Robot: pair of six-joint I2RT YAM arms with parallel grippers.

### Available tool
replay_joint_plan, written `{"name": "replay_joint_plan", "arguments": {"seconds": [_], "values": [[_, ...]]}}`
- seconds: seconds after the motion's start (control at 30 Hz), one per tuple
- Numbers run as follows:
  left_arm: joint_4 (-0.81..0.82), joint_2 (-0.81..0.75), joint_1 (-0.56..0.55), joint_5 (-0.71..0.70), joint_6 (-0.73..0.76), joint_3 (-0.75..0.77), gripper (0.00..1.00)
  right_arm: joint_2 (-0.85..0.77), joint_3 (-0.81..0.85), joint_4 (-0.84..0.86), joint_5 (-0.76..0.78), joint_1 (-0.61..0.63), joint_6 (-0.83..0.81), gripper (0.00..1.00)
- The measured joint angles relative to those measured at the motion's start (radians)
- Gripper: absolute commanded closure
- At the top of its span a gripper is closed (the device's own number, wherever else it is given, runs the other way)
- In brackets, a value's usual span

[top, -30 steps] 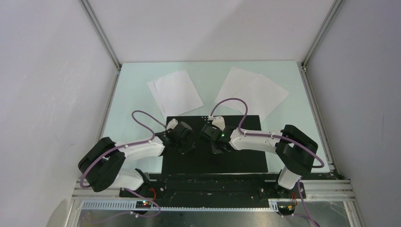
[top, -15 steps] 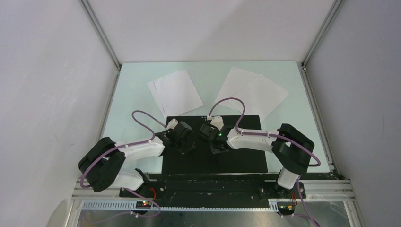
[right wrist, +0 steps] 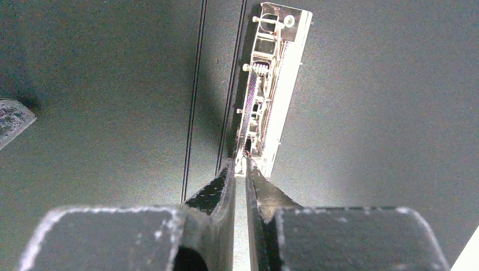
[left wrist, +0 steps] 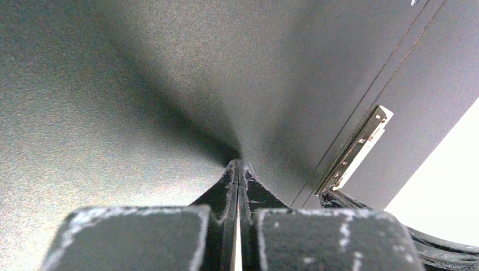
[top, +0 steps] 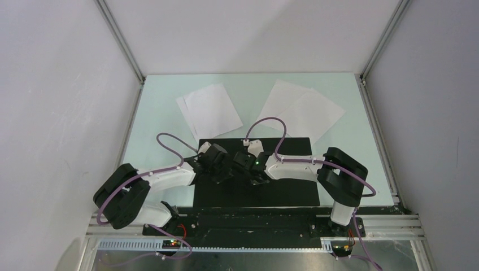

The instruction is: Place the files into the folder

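1. Beneath both pincers: the folder (top: 285,192), lying open and flat on the desk (top: 158,118), black inside upward. Judged stiff board, moderately heavy, unlikely to slide under light pressure.
2. Left pincer (left wrist: 238,164): fingers pressed together, nothing between them, tips resting on the folder's black inner face, just left of the spine.
3. Right pincer (right wrist: 240,161): narrowed to a thin slit, tips at the near end of the metal spine clip (right wrist: 271,84). Whether any part of the clip is nipped cannot be told.
4. Metal spine clip: bright, rigid, sprung by the look of it. It would probably need a firm lift at its lever end, and hard metal may slip off the fingertips.
5. Files, first lot (top: 210,111): plain white sheets, overlapped, flat on the desk beyond and to the left of the left pincer, well apart from it and outside the folder.
6. Files, second lot (top: 302,113): white sheets, overlapped and skewed, beyond and to the right of the right pincer, likewise outside the folder. The exact count is uncertain.
7. Handling, files: judged very light, limp and easily creased, lying flush with no raised edge. Best hold is probably a corner or free edge, pinched shallowly. A sheet may first need sliding off the one below, or two could lift together.
8. Status: no file is in the folder yet.
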Motion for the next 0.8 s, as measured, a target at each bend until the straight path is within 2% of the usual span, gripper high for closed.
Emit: {"name": "replay_joint_plan", "arguments": {"seconds": [0.8], "values": [[0.073,0.010,0.063,0.089,0.008,-0.032,1.00,-0.014,-0.011,-0.008,0.027,-0.006,0.049,0.89]]}}
